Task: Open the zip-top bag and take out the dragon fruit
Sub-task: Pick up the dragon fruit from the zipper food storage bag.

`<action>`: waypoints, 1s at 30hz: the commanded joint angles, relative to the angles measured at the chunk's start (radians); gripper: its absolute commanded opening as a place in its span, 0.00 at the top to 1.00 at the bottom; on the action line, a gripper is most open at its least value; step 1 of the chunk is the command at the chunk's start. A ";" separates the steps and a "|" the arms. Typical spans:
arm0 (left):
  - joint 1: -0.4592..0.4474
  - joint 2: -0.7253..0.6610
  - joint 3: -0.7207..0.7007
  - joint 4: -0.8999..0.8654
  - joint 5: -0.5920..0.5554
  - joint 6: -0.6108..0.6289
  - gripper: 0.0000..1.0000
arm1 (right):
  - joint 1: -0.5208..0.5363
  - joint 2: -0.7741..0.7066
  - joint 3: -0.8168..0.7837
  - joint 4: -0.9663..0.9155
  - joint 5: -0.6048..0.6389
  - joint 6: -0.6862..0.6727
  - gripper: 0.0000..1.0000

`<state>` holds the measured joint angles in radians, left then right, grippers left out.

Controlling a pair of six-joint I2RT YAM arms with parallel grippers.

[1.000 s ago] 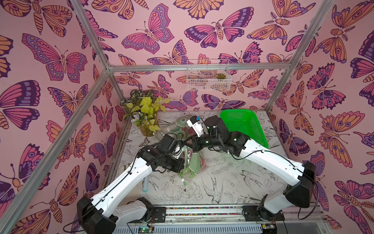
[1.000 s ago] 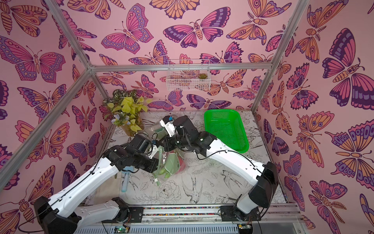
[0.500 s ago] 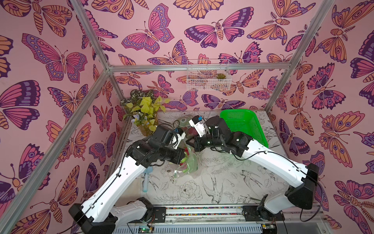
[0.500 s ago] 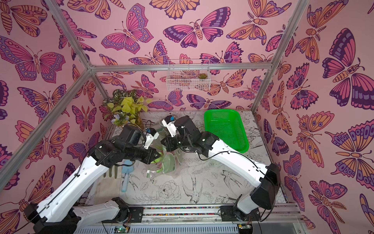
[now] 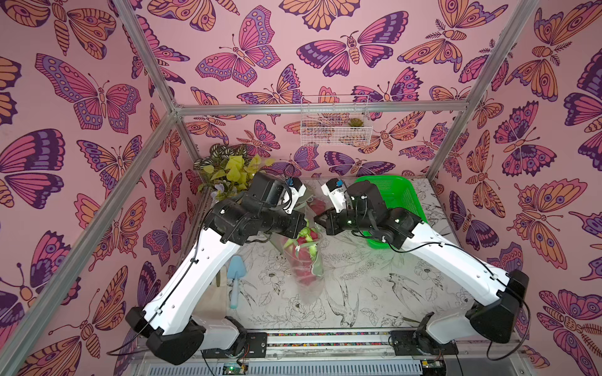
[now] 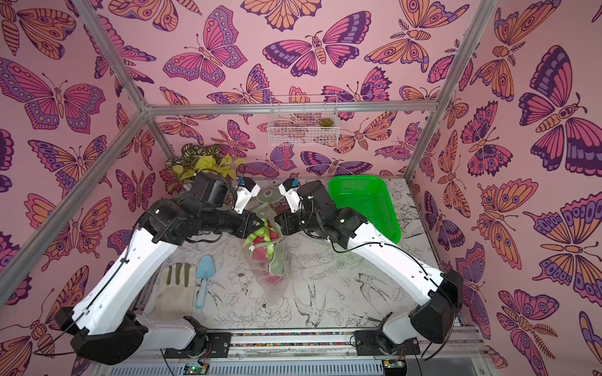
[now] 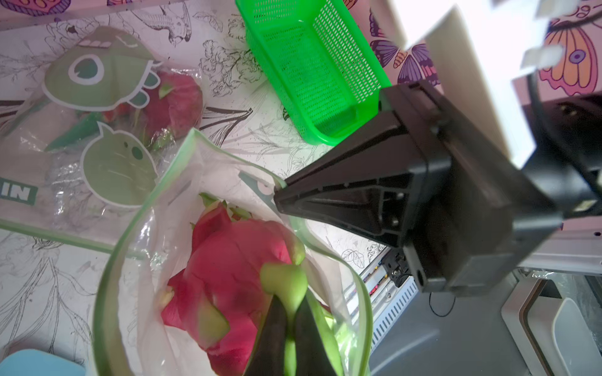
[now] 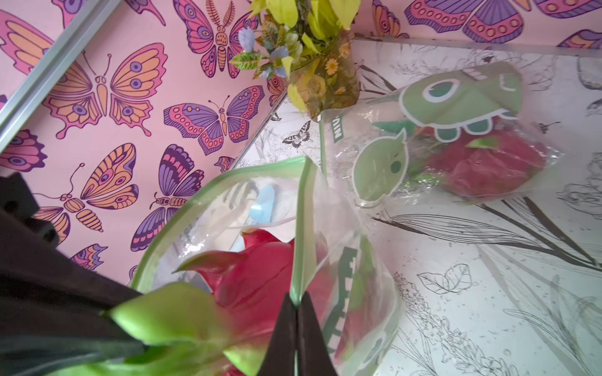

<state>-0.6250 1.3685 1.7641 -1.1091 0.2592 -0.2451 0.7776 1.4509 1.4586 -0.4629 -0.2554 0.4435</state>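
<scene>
A clear zip-top bag with green print hangs between my two grippers, mouth up and open. A magenta dragon fruit with green-tipped scales sits at the mouth. My left gripper is shut on one green scale of that fruit. The right gripper is shut on the bag's green zip rim, opposite the left. A second printed bag lies behind on the table with a dragon fruit inside.
A green mesh basket stands at the back right, close to my right arm. A potted plant fills the back left corner. A blue trowel and a glove lie by the left arm. A wire basket hangs on the back wall.
My left gripper has risen and gone back toward the right one, drawing the fruit up to the bag's mouth. The bag now hangs upright. The right gripper has moved a little to the right.
</scene>
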 commanded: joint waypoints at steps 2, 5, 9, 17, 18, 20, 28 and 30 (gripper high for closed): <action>-0.004 0.041 0.094 0.023 0.032 0.017 1.00 | -0.039 -0.040 -0.039 0.013 -0.022 0.017 1.00; -0.004 0.077 0.140 0.023 0.030 0.014 1.00 | -0.045 -0.054 -0.055 0.032 -0.039 0.020 1.00; -0.013 0.118 0.193 0.024 0.029 0.008 1.00 | -0.052 -0.066 -0.069 0.048 -0.046 0.022 1.00; -0.018 0.167 0.323 0.023 0.022 0.005 1.00 | -0.074 -0.099 -0.109 0.066 -0.038 0.030 1.00; -0.017 0.172 0.339 0.023 0.019 0.005 1.00 | -0.077 -0.105 -0.113 0.070 -0.038 0.032 1.00; -0.019 0.183 0.363 0.023 0.017 0.007 1.00 | -0.085 -0.113 -0.118 0.073 -0.038 0.034 1.00; -0.023 0.250 0.500 0.043 0.054 0.005 1.00 | -0.117 -0.138 -0.158 0.087 -0.037 0.044 1.00; -0.026 0.269 0.533 0.055 0.061 0.002 1.00 | -0.125 -0.144 -0.167 0.085 -0.038 0.043 1.00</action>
<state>-0.6430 1.6173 2.2536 -1.1198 0.2852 -0.2443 0.6651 1.3293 1.3071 -0.3897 -0.2813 0.4751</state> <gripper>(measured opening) 0.064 0.059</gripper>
